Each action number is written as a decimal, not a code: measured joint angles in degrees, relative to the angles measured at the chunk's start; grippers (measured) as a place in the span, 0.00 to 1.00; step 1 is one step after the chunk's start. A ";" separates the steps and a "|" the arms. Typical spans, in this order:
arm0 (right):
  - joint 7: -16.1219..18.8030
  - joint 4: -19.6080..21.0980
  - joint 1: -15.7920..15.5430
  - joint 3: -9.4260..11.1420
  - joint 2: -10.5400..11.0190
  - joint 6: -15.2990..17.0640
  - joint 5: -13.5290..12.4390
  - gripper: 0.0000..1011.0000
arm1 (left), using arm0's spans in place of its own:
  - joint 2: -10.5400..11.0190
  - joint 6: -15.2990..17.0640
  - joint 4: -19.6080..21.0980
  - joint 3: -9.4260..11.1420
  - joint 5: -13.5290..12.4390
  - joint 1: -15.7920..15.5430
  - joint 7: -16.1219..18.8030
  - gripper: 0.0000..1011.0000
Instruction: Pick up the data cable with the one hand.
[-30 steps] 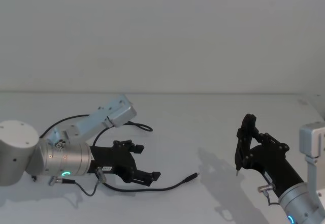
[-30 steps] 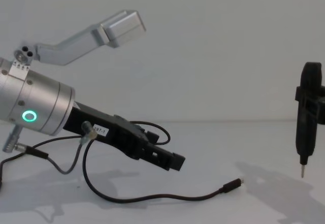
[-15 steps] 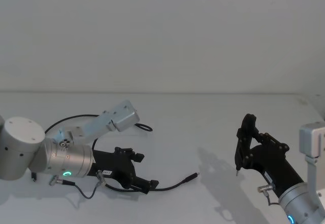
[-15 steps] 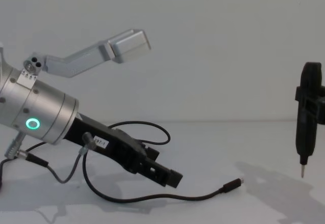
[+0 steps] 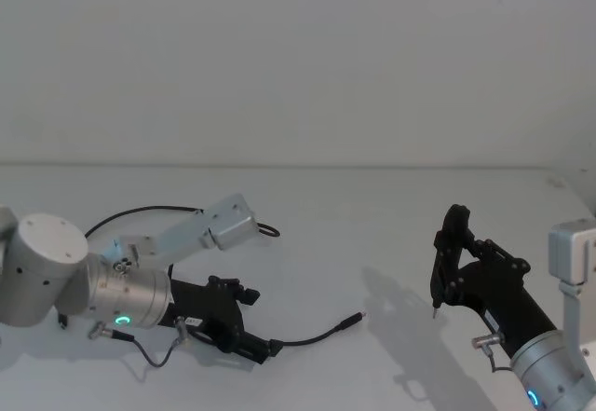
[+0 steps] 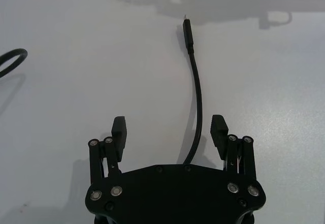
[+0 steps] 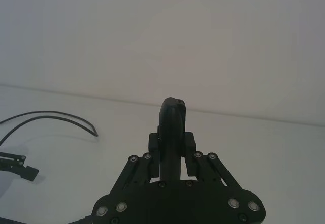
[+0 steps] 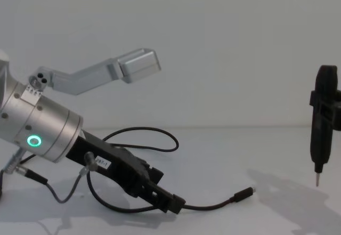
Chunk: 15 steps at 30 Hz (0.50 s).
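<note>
Starting at the bench's left side: left gripper [image 5: 257, 321], matte black and blocky, small white label on its flank, joined to a thick brushed-silver cylinder [image 5: 126, 301] with a green ring aglow. Tilted down, fingertips right at the bench [image 5: 372, 215] surface; touching or just above, hard to tell. Fingers spread wide, flat black pads facing each other, rivets glinting along the linkages.

And there, running straight between those open fingers: the data cable [image 6: 197, 94]! Thin, black, smooth, round in section, lying flat on the white matte bench. Nearer one pad than the other, clear of both, nothing gripped. Curving gently out from under the gripper toward the bench's middle, not far from the front edge, ending in a small oblong black plug [image 5: 352, 321] with a short metallic tip.

Farther back on the left side, more black cable in a loose loop [image 5: 265, 233], curling past a boxy silver bracket [image 5: 228, 223]. Thin grey wire [image 8: 66, 192] drooping below the cylinder.

Over at the bench's right side, well apart from the plug: right gripper [image 5: 451, 267], black, raised above the bench, fingers drawn in narrow on a slim black upright tool [image 8: 322, 134], pointed metal tip aimed downward.
</note>
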State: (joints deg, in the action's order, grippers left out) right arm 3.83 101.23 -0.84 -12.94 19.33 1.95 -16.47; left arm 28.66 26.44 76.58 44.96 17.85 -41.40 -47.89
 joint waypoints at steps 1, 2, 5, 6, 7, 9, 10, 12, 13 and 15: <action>0.00 0.00 0.00 0.00 0.00 0.00 0.00 0.28 | -0.04 -0.12 -0.24 0.24 -0.07 -0.12 -0.01 0.99; 0.00 0.00 0.00 0.00 0.00 0.00 0.00 0.28 | -0.04 -0.12 -0.24 0.24 -0.07 -0.12 -0.01 0.99; 0.00 0.00 0.00 0.00 0.00 0.00 0.00 0.28 | -0.14 -0.33 -0.62 0.63 -0.24 -0.32 -0.01 0.99; 0.00 0.00 0.00 0.00 0.00 0.00 0.00 0.28 | -0.20 -0.43 -0.82 0.84 -0.30 -0.44 -0.01 0.99; 0.00 0.00 0.00 0.00 0.00 0.00 0.00 0.28 | -0.22 -0.46 -0.90 0.92 -0.32 -0.48 -0.01 0.99; 0.00 0.00 0.00 0.00 0.00 0.00 0.00 0.28 | -0.30 -0.58 -1.12 1.13 -0.40 -0.60 0.01 0.99; 0.00 0.00 0.00 0.00 0.00 0.00 0.00 0.28 | -0.32 -0.61 -1.19 1.19 -0.42 -0.64 0.01 0.99; 0.00 0.00 0.00 0.00 0.00 0.00 0.00 0.28 | -0.37 -0.68 -1.35 1.34 -0.47 -0.71 0.04 0.99; 0.00 0.00 0.00 0.00 0.00 0.00 0.00 0.28 | -0.38 -0.70 -1.40 1.38 -0.49 -0.74 0.04 0.98; 0.00 0.00 0.00 0.00 0.00 0.00 0.00 0.28 | -0.42 -0.79 -1.52 1.50 -0.54 -0.82 0.07 0.95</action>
State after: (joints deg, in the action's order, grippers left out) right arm 3.83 101.23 -0.84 -12.94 19.34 1.95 -16.46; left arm 28.23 25.65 75.06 46.47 17.32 -42.22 -47.82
